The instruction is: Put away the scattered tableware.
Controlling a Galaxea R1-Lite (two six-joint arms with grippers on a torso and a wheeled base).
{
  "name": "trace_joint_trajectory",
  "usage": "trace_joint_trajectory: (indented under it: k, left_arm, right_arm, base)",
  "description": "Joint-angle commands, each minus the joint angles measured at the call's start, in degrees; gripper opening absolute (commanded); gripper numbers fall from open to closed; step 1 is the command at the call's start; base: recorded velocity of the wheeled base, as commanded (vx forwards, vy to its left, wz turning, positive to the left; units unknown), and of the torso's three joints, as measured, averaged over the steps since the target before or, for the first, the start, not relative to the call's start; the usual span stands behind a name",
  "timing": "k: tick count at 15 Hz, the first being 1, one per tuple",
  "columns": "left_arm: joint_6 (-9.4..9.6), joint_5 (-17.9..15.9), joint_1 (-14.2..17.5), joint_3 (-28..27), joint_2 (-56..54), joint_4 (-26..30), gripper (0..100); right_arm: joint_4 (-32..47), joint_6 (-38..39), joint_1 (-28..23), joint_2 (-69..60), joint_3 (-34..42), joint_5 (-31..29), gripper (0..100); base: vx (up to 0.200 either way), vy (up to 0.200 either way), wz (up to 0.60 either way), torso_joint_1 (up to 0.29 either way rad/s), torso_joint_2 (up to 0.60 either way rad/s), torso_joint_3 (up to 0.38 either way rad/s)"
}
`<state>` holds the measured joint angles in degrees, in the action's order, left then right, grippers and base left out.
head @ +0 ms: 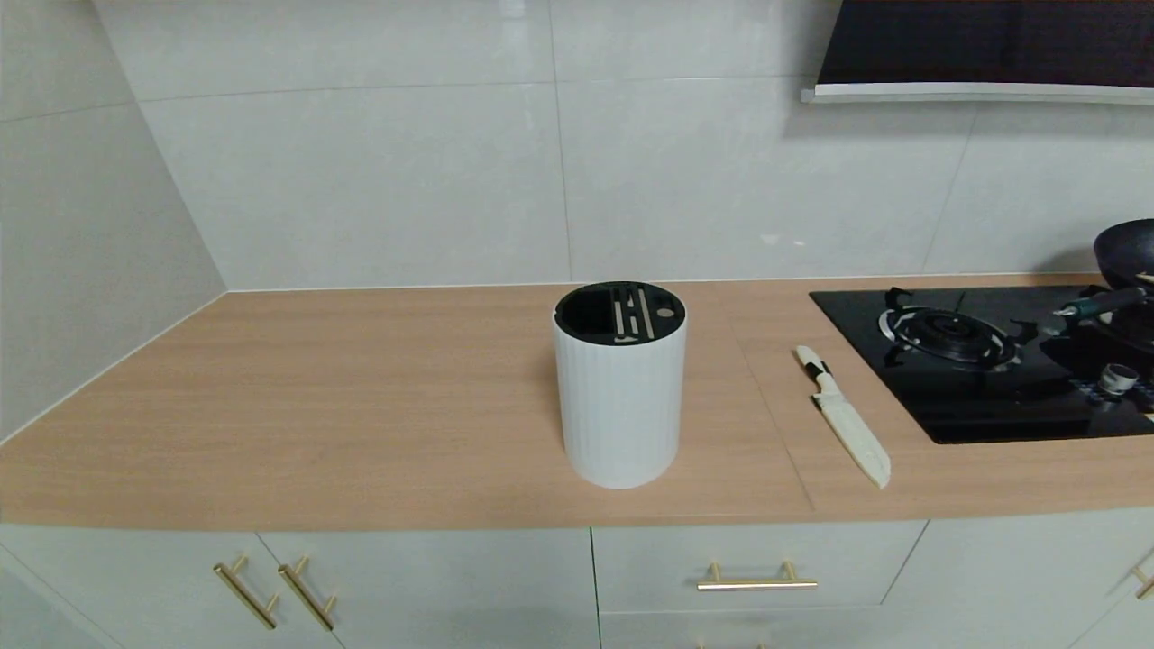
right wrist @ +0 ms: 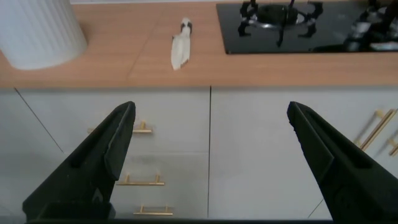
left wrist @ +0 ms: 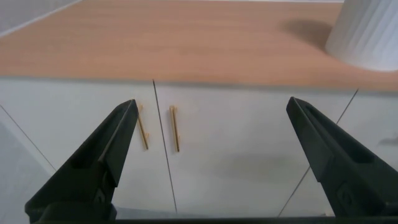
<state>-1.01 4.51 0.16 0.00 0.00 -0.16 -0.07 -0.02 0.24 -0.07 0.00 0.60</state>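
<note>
— While the knife (head: 843, 416) lies flat on the wooden counter (head: 361, 406), what flanks it?
— White ribbed holder (head: 619, 388), upright, standing apart on its left; black hob (head: 992, 410) near its right.
— And the grippers?
— Left gripper (left wrist: 211, 104) and right gripper (right wrist: 210, 107) both gape wide, empty, low before the cabinet doors (left wrist: 249, 168).

Pale glossy tiles cover the back wall (head: 361, 180) and turn the corner on the left. Below it runs a light wooden countertop (head: 315, 406), with a black gas hob (head: 983, 410) set in at the right, under a dark hood (head: 983, 41). White cabinet fronts (head: 433, 586) beneath carry brass handles (head: 757, 583).
</note>
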Motion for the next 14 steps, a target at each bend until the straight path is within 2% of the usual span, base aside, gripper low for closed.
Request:
trace_joint_trajectory:
  k: [1, 7, 14]
  left_arm:
    - [-0.04, 0.1, 0.0, 0.0, 0.0, 0.0, 100]
    - [-0.04, 0.1, 0.0, 0.0, 0.0, 0.0, 100]
    - [-0.04, 0.1, 0.0, 0.0, 0.0, 0.0, 100]
  right_arm:
    - [0.0, 0.0, 0.0, 0.1, 0.0, 0.0, 100]
    - [0.0, 0.0, 0.0, 0.1, 0.0, 0.0, 100]
    - [0.0, -0.1, 0.0, 0.1, 0.0, 0.0, 100]
  base:
    - [0.0, 0.0, 0.0, 0.256, -0.57, -0.325]
    - [0.0, 0.0, 0.0, 0.259, -0.58, -0.324]
    - [0.0, 0.0, 0.0, 0.184, -0.4, -0.212]
